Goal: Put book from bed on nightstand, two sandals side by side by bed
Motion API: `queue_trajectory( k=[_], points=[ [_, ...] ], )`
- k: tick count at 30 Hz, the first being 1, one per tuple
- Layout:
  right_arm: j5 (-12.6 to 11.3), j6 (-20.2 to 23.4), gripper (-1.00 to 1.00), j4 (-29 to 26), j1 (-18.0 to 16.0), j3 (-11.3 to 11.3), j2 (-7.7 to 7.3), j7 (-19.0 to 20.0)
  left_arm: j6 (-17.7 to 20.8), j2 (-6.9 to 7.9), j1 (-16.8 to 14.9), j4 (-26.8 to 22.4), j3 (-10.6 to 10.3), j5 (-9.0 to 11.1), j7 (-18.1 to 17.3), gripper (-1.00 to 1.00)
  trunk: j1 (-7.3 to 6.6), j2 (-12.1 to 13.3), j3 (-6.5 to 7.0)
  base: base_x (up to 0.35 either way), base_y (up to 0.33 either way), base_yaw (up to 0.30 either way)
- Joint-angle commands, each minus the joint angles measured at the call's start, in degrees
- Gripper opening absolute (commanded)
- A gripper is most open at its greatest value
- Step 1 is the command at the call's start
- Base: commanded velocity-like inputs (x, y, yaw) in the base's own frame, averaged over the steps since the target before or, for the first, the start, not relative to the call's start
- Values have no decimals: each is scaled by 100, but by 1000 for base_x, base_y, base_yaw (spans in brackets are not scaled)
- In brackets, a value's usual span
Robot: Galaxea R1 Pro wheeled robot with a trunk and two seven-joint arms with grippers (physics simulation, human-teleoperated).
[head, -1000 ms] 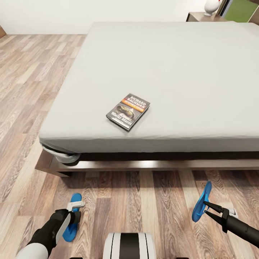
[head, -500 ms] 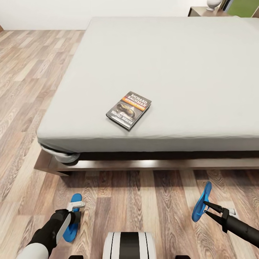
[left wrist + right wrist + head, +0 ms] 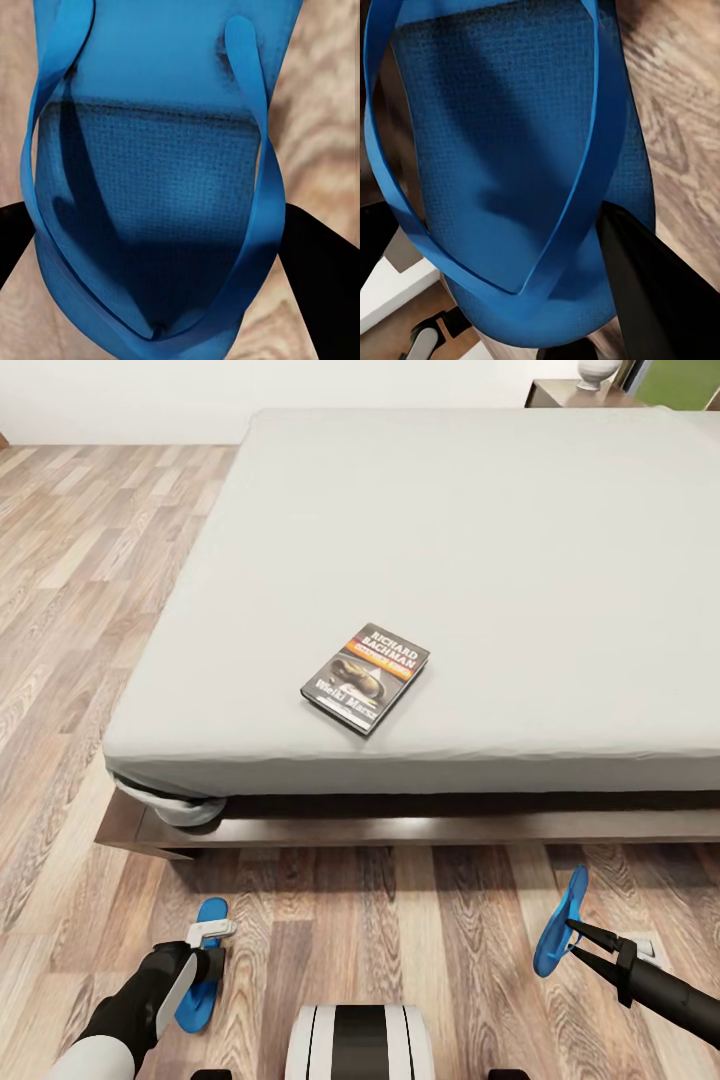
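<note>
While the robot faces the long side of the bed [image 3: 560, 540], each arm carries one blue sandal low over the wood-plank floor [image 3: 60, 610]. Left claw [image 3: 208, 938]: clenched on the left sandal [image 3: 200, 985], which lies roughly flat, heel toward the bed; in the left wrist view the black fingers [image 3: 319, 262] sit on either side of the sole [image 3: 150, 195], straps up. Right claw [image 3: 580, 942]: grasping the right sandal [image 3: 560, 922], which stands on edge, tilted; in the right wrist view one dark finger [image 3: 652, 285] presses against the sole [image 3: 502, 135]. Sandals well apart, both near the bed's long side. Book [image 3: 366, 677] lies flat on the grey mattress, cover up, near that long side, angled. Nightstand [image 3: 580, 396] at the bed's far right corner, white object [image 3: 597, 372] on top
</note>
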Motion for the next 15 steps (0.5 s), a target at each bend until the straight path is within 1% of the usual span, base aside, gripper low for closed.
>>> queue_trajectory(
  k=[1,9,13,15],
  points=[
    [-8,38,-100,1,-2,-7,0,-1,27,0,-1,-9,-4,54,39,-100,0,-1,-3,37,8,0],
    [-8,38,-100,1,-2,-7,1,-1,34,0,1,-10,-2,55,46,-100,0,-1,-3,6,1,0],
    [-8,38,-100,1,-2,-7,2,-1,35,0,-1,-10,-2,56,42,-100,10,-7,-92,0,0,0],
    [-8,38,-100,1,-2,-7,1,-2,36,0,0,-10,-2,56,42,-100,10,-7,-92,0,0,0]
  ],
)
